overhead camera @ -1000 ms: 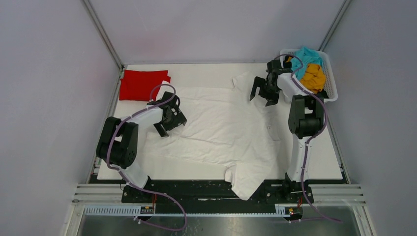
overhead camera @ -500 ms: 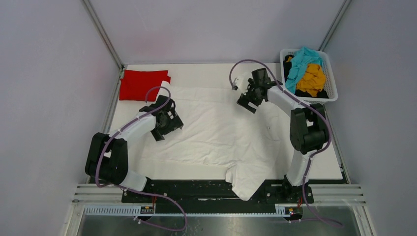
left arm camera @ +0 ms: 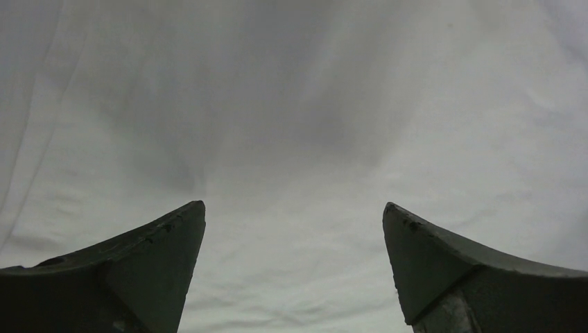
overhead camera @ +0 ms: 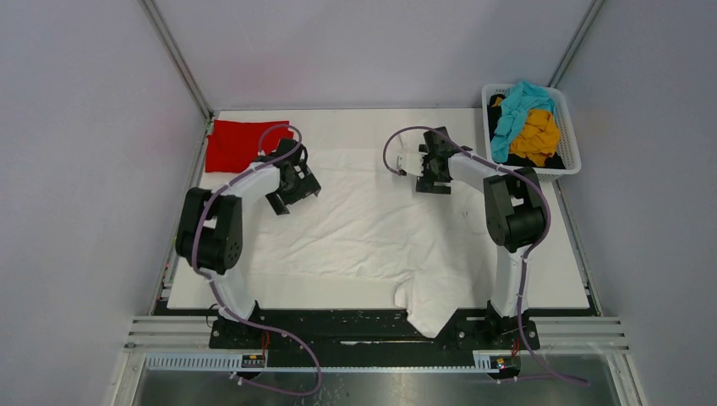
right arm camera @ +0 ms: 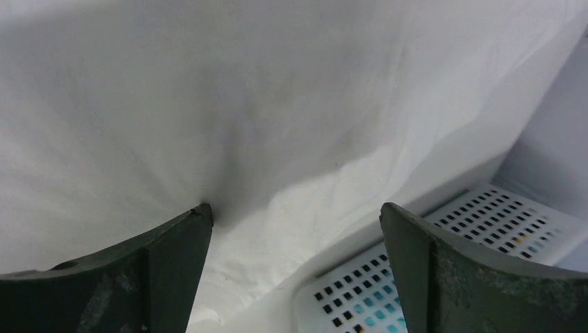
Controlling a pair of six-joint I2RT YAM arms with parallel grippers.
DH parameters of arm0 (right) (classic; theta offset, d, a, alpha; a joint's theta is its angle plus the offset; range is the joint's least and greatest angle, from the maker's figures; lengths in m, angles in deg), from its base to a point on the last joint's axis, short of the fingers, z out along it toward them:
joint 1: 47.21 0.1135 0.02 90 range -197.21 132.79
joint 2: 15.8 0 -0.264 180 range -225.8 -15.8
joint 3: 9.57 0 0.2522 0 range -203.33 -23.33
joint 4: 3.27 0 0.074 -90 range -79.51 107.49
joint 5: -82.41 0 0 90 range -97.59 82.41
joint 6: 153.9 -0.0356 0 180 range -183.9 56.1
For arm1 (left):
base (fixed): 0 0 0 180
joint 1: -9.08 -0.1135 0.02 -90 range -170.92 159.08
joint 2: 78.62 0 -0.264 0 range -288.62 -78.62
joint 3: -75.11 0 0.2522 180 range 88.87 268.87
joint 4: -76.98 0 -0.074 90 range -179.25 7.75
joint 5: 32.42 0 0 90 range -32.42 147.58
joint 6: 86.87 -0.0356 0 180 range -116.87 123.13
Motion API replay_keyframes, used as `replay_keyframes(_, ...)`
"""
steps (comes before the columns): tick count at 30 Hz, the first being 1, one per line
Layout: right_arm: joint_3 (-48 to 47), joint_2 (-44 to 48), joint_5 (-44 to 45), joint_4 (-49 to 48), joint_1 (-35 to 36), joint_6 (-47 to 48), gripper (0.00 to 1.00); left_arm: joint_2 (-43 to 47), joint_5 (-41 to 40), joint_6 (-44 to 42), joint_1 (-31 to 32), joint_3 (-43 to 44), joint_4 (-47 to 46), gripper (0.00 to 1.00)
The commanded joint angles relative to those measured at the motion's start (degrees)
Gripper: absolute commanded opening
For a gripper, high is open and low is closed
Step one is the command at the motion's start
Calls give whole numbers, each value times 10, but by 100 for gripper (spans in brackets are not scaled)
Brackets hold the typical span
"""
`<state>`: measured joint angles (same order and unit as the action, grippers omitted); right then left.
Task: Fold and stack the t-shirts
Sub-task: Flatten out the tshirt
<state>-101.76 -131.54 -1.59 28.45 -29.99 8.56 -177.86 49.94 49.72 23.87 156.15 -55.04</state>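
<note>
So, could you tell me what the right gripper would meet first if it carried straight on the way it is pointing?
Most likely the white t-shirt: its cloth fills the gap ahead of the open right gripper, with the basket off to one side. How near is unclear.

Matt, wrinkled white cloth t-shirt point(overhead camera: 372, 220); perforated basket point(right arm camera: 478, 232) looks plastic.
</note>
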Motion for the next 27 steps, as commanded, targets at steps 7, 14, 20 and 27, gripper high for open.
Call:
replay_keyframes(7,-104,-126,82,-40,-26,77,100,-175,13,-13,-9,157,11,99)
replay_keyframes(14,-195,-191,54,-54,-47,85,99,-247,9,-15,-24,258,41,99)
replay_keyframes(20,-193,-156,50,-65,-46,64,99,-232,0,-32,-24,289,65,99)
replay_keyframes(27,-86,38,46,-118,-18,-11,99,-30,-15,-34,-9,146,32,99)
